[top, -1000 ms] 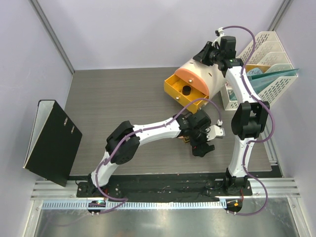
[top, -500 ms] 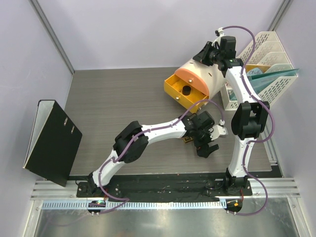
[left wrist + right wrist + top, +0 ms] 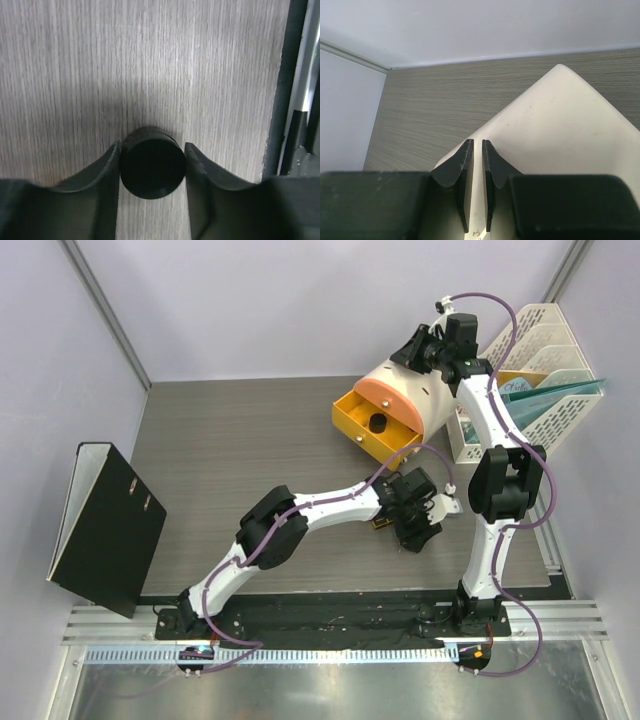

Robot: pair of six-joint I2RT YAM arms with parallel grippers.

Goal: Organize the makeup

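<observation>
Left wrist, left hand [image 3: 152, 144] clasping jar [image 3: 152, 169], right hand [image 3: 476, 142] at top of box [image 3: 560, 130]

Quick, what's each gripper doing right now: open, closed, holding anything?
Left gripper: closed on the black round jar, one finger on each side.
Right gripper: nearly closed, holding nothing, at the top of the cream box.

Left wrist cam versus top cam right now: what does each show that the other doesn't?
Only the left wrist: a black round jar standing on the table, the fingers of the left gripper against both its sides. Only the top: the cream drum box, its yellow drawer open with a second black jar inside, the right gripper at the box's top, a black binder, a white file rack. Both: the left gripper and the wood-grain table; from above, the gripper hides the jar.
</observation>
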